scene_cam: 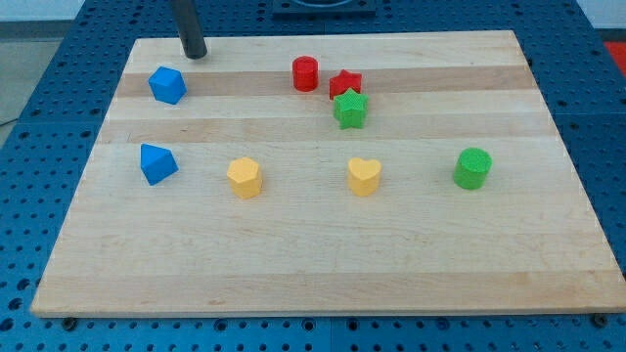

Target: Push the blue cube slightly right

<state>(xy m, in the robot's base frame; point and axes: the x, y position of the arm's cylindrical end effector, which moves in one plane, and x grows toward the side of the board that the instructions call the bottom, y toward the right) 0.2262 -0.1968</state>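
The blue cube point(167, 85) lies near the upper left of the wooden board point(323, 274). My tip point(195, 55) rests on the board just above and slightly right of the cube, a short gap away and not touching it. A second blue block point(157, 163), wedge-like in shape, lies below the cube near the board's left edge.
A red cylinder point(305, 73), a red star point(344, 85) and a green star point(350, 109) cluster at the top middle. A yellow hexagonal block point(245, 178), a yellow heart point(364, 176) and a green cylinder point(473, 168) form a row across the middle.
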